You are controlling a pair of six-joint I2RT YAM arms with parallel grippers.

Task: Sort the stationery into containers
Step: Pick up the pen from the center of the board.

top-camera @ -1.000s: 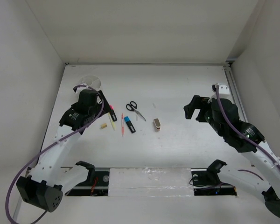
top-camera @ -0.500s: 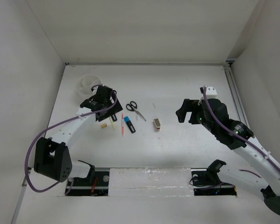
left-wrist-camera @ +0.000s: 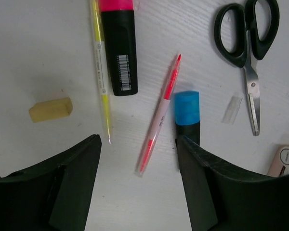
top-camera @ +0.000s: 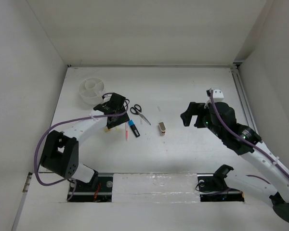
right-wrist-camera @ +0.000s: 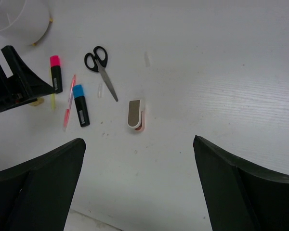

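— While our left fingers [left-wrist-camera: 62,192] hang spread apart with nothing between them, what lies under them?
— We have the pink pencil [left-wrist-camera: 159,115], its lower end in the gap between the two tips. To one side runs the yellow pencil [left-wrist-camera: 102,82], close against the pink highlighter [left-wrist-camera: 119,53]. The blue highlighter [left-wrist-camera: 188,110] sits against the pink pencil's other side. Beyond the yellow pencil the eraser [left-wrist-camera: 50,109] lies alone, and beyond the blue highlighter are the scissors [left-wrist-camera: 248,48], blades together.
— And our right fingers [right-wrist-camera: 38,183]?
— Wide apart too, gripping nothing, held above the worktop [top-camera: 183,86], well to the right of the tan-grey block [right-wrist-camera: 134,114].
— So how far along are we?
— At the very start, we judge. All seven pieces lie on the worktop. The tub [top-camera: 92,89] stands toward the far left corner, near the cluster but apart from it. Its compartments look bare from above, though we cannot see the bottom of every one.
— What is left, then?
— Everything: each piece has to be lifted and dropped into a compartment. We take the pink pencil for the likely first pick, since our left fingers straddle it. It is thin, flat on the worktop and hard by the blue highlighter, so we would need to close low and square.
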